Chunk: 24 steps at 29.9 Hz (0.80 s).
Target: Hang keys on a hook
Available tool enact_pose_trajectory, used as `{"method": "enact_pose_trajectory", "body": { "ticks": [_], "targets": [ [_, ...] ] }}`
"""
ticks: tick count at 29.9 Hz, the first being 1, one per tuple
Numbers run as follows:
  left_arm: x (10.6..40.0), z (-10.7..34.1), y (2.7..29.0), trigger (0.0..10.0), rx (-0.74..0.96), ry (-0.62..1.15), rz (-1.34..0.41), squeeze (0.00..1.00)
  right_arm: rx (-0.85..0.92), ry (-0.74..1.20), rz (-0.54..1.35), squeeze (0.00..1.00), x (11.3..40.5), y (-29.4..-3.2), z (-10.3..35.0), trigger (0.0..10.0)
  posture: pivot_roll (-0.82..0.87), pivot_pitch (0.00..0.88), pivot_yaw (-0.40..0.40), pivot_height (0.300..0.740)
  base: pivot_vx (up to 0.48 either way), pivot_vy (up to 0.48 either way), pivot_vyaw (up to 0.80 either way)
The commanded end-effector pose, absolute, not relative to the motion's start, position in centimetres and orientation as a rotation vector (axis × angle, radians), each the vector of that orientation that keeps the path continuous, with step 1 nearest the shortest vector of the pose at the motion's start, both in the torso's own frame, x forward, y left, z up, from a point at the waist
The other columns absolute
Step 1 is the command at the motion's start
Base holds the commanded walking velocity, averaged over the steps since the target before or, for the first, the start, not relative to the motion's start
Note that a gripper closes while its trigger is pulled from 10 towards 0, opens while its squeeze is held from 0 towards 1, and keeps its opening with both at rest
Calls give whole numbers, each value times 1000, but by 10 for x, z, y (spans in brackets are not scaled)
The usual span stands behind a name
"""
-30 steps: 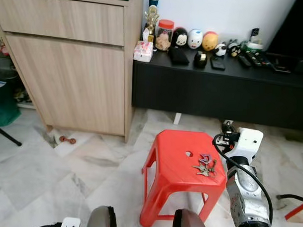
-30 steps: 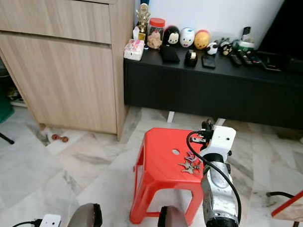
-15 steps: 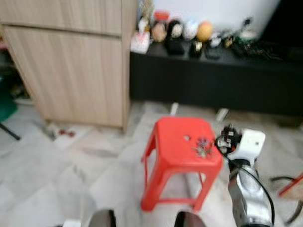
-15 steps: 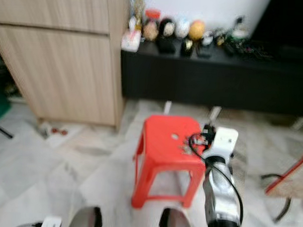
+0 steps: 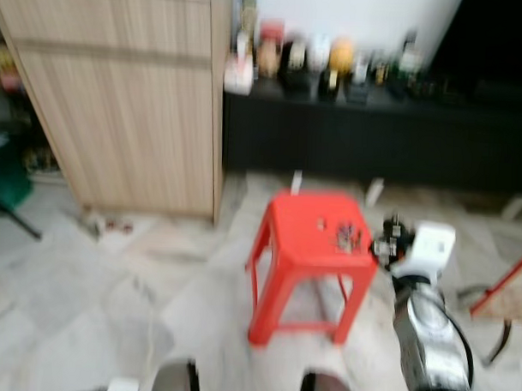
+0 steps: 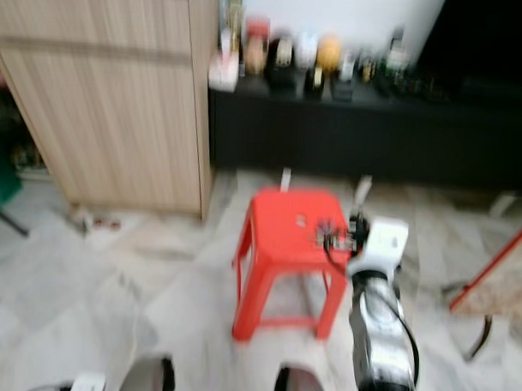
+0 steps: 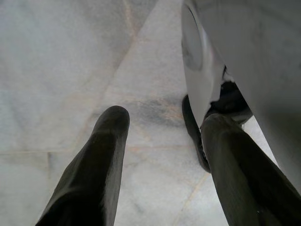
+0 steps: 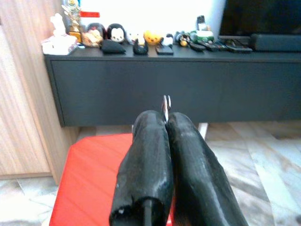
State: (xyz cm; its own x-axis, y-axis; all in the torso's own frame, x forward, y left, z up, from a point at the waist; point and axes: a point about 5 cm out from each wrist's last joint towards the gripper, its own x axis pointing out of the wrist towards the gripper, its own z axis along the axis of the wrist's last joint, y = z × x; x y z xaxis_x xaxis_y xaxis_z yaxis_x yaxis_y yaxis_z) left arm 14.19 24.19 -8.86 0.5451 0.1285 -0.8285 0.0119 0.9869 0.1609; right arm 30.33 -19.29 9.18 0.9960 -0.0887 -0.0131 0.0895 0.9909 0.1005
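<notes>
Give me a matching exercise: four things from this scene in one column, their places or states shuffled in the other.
1. keys
2. stool
3. left gripper
4. wooden cabinet

A. open, over the marble floor
B. lying on the stool's top
C. red, standing before the black console
D. left of the black console, touching it

Pairs: 1-B, 2-C, 3-A, 4-D
</notes>
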Motion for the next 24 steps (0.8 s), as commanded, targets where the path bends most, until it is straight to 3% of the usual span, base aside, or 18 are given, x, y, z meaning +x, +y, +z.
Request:
{"method": "enact_pose_trajectory", "body": {
  "ticks": [1,11,24],
  "targets": [
    [146,-88,241,10000,164,989,62,0,91,-25,-95,0,307,-197,103,10000,61,0,-94,673,0,0,0],
    [147,-87,242,10000,160,985,70,0,97,-23,-101,0,307,-196,103,10000,63,0,-91,740,0,0,0],
    [148,-87,241,10000,157,982,71,0,105,-8,-105,0,307,-197,101,10000,63,0,-91,740,0,0,0]
  ]
}}
